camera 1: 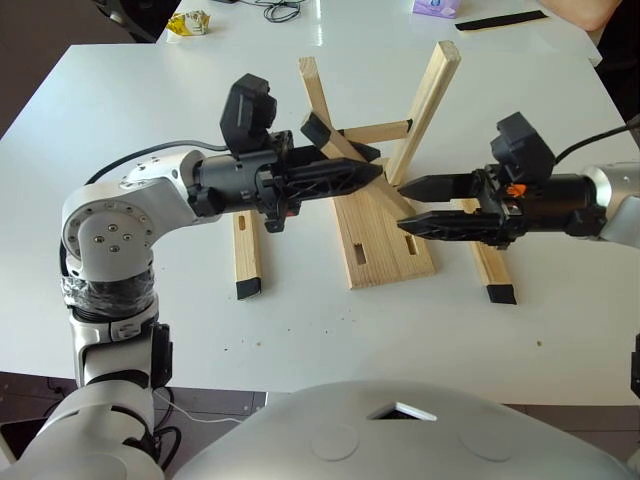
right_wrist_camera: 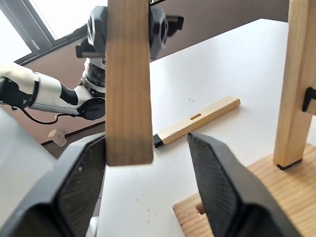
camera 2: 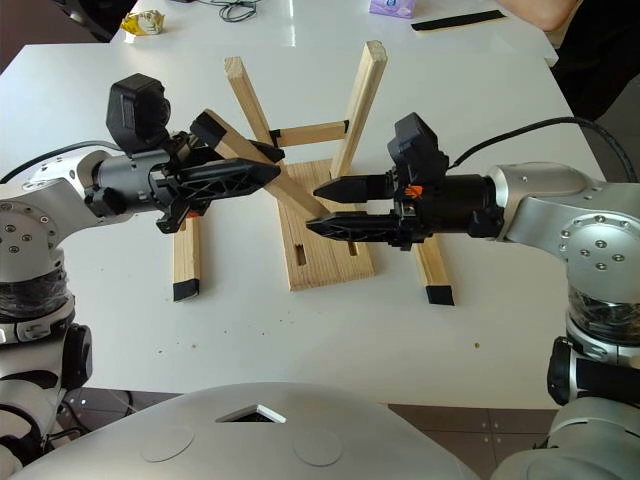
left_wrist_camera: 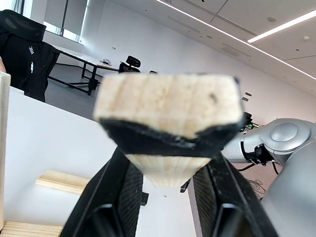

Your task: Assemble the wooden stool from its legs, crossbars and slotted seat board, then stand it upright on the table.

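The slotted seat board lies flat on the white table. Two legs stand tilted in it, joined by a crossbar. My left gripper is shut on a second crossbar with a black-capped end, held slanting down toward the board. In the left wrist view its fingers clamp that crossbar around its middle. My right gripper is open, level with that crossbar's lower end, which sits between its fingers, close to one of them.
Loose legs lie flat at the board's left and right. At the far table edge are a yellow packet, a purple item and a black strip. The near part of the table is bare.
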`<state>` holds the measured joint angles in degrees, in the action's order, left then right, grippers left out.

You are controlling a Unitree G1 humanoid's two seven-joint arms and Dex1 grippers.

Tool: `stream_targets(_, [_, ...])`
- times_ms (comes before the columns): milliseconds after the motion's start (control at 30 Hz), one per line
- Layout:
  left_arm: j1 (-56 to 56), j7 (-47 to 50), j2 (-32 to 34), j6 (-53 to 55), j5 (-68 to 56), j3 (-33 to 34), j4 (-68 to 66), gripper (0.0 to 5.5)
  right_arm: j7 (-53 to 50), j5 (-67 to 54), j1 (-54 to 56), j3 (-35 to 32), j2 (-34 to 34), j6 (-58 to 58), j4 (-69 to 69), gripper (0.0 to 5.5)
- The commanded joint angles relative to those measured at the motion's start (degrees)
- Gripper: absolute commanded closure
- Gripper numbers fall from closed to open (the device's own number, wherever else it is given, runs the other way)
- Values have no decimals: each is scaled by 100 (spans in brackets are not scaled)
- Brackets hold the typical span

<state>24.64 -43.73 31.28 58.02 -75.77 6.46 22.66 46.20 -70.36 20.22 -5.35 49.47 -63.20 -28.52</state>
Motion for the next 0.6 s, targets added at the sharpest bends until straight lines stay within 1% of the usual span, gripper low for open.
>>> stream_targets(33, [159,-237,263,-97,124,140,-73,417,114,701,-539,-24,361,199,118,252])
stream_targets(100, [223,-382,499,-103,239,253,-178,417,215,875,-855,-201,466,309,169,252])
stream_targets(233, [300,-1047,1104,-206,605,386,-375,417,201,1093,-1546,-602,475,501,92,252])
stream_targets(367, [196,-1806,1862,-678,1600,231,-593,417,28,1177,-2172,-904,289,656,-161,252])
stream_targets(467, [403,-1913,2003,-1120,2444,-75,-1197,417,-246,1164,-2700,-1185,71,730,-482,252])
stream_targets(567, [451,-2099,2022,-1641,3023,-146,-1678,417,-482,1110,-3117,-1446,-112,775,-752,252])
stream_targets(600, [327,-2234,2104,-2040,3380,-230,-1736,417,-544,1096,-3217,-1507,-161,787,-823,252])
